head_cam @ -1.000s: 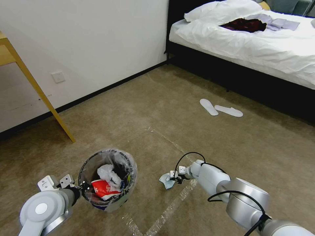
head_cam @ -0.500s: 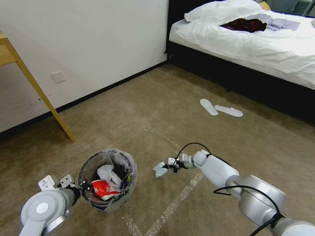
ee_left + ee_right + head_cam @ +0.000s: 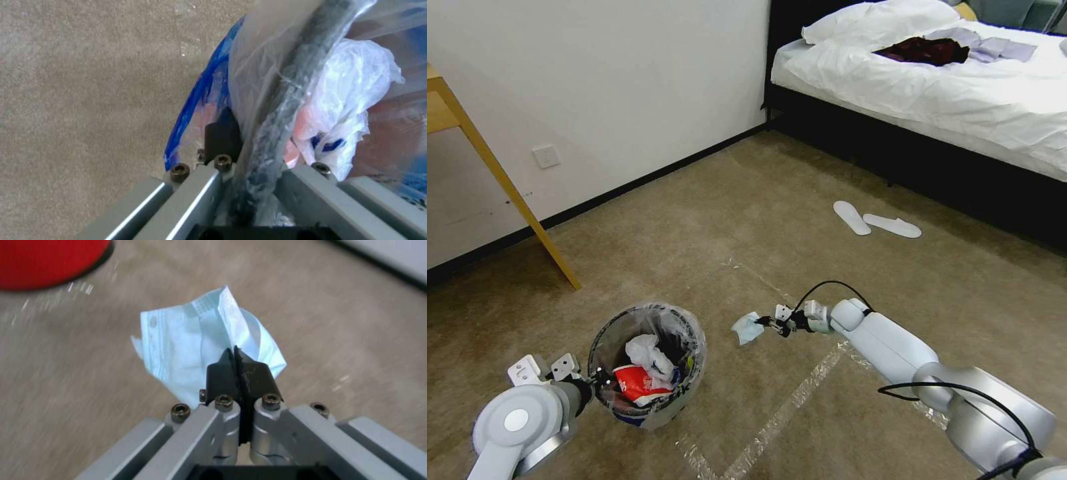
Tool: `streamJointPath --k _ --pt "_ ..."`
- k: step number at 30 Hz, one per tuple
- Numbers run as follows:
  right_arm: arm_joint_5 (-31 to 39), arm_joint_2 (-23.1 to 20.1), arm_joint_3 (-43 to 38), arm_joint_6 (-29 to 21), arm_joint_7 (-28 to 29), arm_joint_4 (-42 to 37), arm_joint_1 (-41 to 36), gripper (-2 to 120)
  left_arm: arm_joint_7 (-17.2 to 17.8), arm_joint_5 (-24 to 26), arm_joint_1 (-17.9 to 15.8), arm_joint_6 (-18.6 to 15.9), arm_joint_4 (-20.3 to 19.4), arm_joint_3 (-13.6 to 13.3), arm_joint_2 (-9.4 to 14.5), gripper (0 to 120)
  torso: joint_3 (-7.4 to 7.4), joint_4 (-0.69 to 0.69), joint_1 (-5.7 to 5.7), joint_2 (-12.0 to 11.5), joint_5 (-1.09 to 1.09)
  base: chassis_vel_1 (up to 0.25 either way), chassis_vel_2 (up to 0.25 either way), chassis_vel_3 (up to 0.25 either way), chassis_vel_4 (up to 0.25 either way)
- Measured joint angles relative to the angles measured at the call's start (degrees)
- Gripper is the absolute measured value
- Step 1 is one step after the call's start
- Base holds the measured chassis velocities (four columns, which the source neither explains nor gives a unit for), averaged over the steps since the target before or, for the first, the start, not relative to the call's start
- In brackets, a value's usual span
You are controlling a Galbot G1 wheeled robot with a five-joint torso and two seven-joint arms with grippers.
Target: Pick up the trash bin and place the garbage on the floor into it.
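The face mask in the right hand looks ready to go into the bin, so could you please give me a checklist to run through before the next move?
1. Right hand shut on the face mask: ok, the tips pinch one edge.
2. Mask clear of the floor: ok, it hangs in the air.
3. Left hand shut on the trash bin rim: ok, liner and rim are clamped.
4. Bin mouth open and upward: ok, slightly tilted.
5. Mask above the bin: not ok, it is to the bin's right.
6. Room left inside: cannot tell, litter already lies in it.
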State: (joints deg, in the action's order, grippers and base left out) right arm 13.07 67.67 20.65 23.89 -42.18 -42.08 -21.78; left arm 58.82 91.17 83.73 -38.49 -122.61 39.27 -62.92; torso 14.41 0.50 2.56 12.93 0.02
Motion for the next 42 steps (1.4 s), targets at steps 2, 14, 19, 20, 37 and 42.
streamJointPath --k 2,14,19,20,37,42 --pt "0.9 -1.0 -1.4 0.0 0.0 -2.0 -0.6 0 0.0 0.1 -0.1 0.0 0.1 0.0 0.1 0 0.00 -0.01 0.00 0.0 0.01 0.000 0.000 0.000 0.000" --pt "12.0 -7.8 -12.9 3.5 -0.6 -17.6 0.9 0 0.8 1.6 -1.5 0.0 1.3 0.0 0.8 0 0.00 0.01 0.00 0.0 0.00 0.000 0.000 0.000 0.000" --pt "15.4 -9.4 -15.7 2.8 0.1 -22.6 4.2 0 0.8 1.6 -1.5 0.0 1.6 0.0 0.9 0 0.00 0.01 0.00 0.0 -0.01 0.000 0.000 0.000 0.000" --pt "17.3 -10.0 -15.9 2.6 0.0 -24.6 5.8 0 0.8 1.6 -1.6 0.1 1.8 -0.1 0.8 0 0.00 0.01 0.00 0.0 0.00 0.000 0.000 0.000 0.000" --pt "35.1 -10.4 -6.6 -0.2 -1.6 -39.6 11.9 0 0.5 2.6 -1.6 0.1 1.3 0.2 1.0 0 0.00 0.01 0.00 0.0 -0.02 0.000 0.000 0.000 0.000" --pt "35.2 -7.4 -2.1 -0.2 -1.8 -39.8 13.6 0 0.5 2.7 -1.8 0.3 1.3 0.2 1.0 0 0.00 0.01 0.00 0.0 -0.02 0.000 0.000 0.000 0.000"
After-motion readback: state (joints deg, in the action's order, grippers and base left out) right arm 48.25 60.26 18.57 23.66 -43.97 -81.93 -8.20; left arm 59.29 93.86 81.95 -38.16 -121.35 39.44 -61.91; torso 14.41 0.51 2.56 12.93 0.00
